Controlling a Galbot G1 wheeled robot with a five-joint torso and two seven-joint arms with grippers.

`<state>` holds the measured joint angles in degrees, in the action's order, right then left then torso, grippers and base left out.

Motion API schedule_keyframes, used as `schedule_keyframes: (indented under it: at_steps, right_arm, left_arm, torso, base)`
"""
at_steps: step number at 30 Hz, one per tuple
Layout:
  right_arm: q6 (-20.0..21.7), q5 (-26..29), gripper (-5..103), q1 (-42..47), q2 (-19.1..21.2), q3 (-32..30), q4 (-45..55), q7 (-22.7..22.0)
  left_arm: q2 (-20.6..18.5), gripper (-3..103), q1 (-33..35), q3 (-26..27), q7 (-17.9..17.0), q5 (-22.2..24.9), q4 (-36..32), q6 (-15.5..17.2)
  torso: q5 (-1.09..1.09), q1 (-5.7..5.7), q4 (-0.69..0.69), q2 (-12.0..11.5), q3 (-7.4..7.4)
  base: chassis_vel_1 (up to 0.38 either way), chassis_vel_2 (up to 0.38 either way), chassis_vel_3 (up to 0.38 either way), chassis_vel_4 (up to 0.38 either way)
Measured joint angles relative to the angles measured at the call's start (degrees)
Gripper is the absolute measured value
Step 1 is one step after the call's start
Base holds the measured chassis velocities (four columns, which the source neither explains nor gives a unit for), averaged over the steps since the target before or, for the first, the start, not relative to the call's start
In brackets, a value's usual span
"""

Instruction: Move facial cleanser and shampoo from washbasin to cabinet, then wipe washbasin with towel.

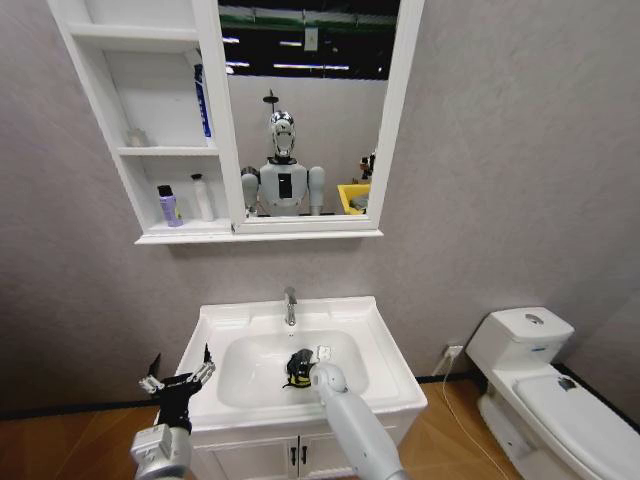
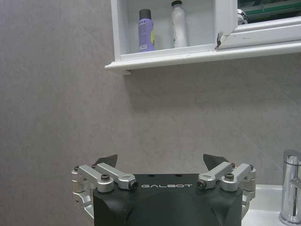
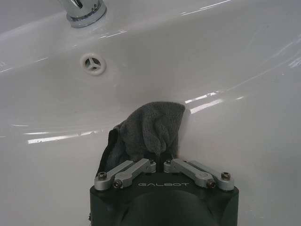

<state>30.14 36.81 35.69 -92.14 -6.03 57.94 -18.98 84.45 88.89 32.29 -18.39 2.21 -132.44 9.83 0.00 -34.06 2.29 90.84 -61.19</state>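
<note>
Right wrist view: right gripper [image 3: 162, 162] pinching towel [image 3: 150, 129] inside washbasin [image 3: 244, 70] bowl, around the middle; best kept pressed flat while sweeping toward drain [image 3: 93, 63]; left gripper [image 1: 178, 372] spread, idle off front-left corner.

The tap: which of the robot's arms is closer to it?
The right. Its gripper is down in the washbasin bowl, just in front of the tap, clamping the towel. The left gripper hangs open off the basin's left edge.
</note>
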Motion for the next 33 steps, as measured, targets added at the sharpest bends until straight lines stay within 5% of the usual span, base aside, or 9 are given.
schedule_keyframes:
  at_steps: [21,33]
  right_arm:
    - [-4.0,-0.9,2,0.2,0.0,6.2,-2.6,4.8]
    - [-1.7,-1.6,2,2.9,0.0,5.1,2.2,1.6]
  left_arm:
    - [0.6,100,0.3,-0.9,0.0,-1.1,0.3,0.0]
    - [1.1,100,0.0,-2.4,0.0,-1.8,0.5,0.0]
  torso:
    - [0.00,0.00,0.01,0.0,0.00]
    - [0.01,-0.01,-0.01,0.0,-0.01]
  base:
    - [0.000,0.000,0.000,0.000]
    - [0.000,0.000,0.000,0.000]
